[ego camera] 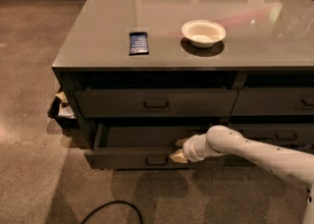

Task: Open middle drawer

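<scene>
Dark cabinet [67,90] under a glossy grey top [235,2]. On that top, a white bowl [203,32] and, to its left and apart from it, a flat dark blue object [138,42]. Below the top, the upper drawer [113,102], shut flush. Under it, the middle drawer [122,158], pulled partway out toward the camera, with a small loop handle [156,159] at the centre of its front. Just right of that handle, at the front's top edge, the gripper [178,150], on a white arm [255,152] reaching in from the right. Clenched on the front or released: cannot tell from this angle. On the floor, a black cable [113,208]. Beside the cabinet's left end, a dark bin [59,112] with scraps inside.
</scene>
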Tool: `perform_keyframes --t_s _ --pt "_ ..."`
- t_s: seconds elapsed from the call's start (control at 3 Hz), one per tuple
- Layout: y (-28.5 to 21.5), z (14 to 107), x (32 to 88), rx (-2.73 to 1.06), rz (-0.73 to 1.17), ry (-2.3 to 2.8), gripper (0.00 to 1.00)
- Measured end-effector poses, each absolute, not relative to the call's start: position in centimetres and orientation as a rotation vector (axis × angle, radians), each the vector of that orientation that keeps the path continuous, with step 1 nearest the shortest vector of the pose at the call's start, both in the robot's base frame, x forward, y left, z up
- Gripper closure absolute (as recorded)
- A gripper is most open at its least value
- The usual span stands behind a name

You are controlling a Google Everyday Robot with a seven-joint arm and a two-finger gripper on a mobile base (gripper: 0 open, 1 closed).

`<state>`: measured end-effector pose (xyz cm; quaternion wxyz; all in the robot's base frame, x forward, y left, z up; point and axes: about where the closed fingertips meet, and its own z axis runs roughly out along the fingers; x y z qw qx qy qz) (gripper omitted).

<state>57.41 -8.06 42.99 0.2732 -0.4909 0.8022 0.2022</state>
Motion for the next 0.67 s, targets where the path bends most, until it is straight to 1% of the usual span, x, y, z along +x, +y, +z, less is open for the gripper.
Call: perform_keyframes --t_s 0.33,0.67 --pt "-8.18 43.41 57.54 -1.321 0.544 2.158 0.87" --pt "-8.36 43.43 57.5 -1.321 0.544 2.158 0.96"
